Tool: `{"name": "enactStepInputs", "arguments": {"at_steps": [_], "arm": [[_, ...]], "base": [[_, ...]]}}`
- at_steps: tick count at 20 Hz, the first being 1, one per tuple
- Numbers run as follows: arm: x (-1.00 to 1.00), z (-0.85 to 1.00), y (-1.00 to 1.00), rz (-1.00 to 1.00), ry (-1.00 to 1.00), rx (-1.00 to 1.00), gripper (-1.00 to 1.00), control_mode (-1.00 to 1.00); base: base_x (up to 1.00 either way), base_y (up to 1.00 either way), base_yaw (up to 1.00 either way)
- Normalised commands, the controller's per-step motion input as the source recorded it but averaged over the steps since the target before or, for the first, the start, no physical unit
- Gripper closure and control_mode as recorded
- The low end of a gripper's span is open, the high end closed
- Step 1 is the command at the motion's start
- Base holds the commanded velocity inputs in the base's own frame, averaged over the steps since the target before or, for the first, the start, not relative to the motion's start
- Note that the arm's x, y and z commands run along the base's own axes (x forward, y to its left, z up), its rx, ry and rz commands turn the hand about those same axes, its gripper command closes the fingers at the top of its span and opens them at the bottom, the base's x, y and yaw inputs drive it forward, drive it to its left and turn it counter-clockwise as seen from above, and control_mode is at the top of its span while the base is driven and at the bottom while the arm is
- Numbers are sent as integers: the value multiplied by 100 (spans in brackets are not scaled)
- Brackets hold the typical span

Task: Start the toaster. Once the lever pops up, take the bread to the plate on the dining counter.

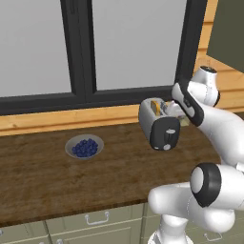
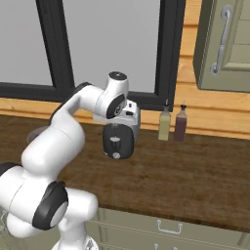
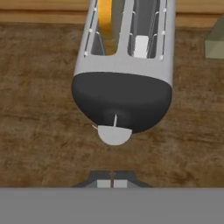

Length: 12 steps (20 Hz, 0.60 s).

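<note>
Reaching forward over the wooden tabletop (image 1: 57, 176), the white arm bends at the elbow and carries the hand (image 3: 113, 183) above the dark end panel of the toaster (image 1: 159, 125), pointing downward, its fingertips (image 3: 103, 183) pressed together with nothing between them. The toaster stands on the tabletop below the window, with the bread (image 3: 105, 19) seated in one slot, a grey bowl of blueberries (image 1: 84, 147) well apart to its left and two condiment bottles (image 2: 173, 123) to its right near the wall.
</note>
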Motion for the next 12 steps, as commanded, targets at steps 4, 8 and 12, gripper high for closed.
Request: {"name": "enactStepInputs", "arguments": {"at_steps": [4,8,12], "arm": [[20,-38,-2,0,-6,0,100,-100],[25,-29,0,0,-3,0,100,-100],[22,-31,0,0,-2,0,100,-100]], "base": [[0,0,0],[0,0,0],[0,0,0]]}}
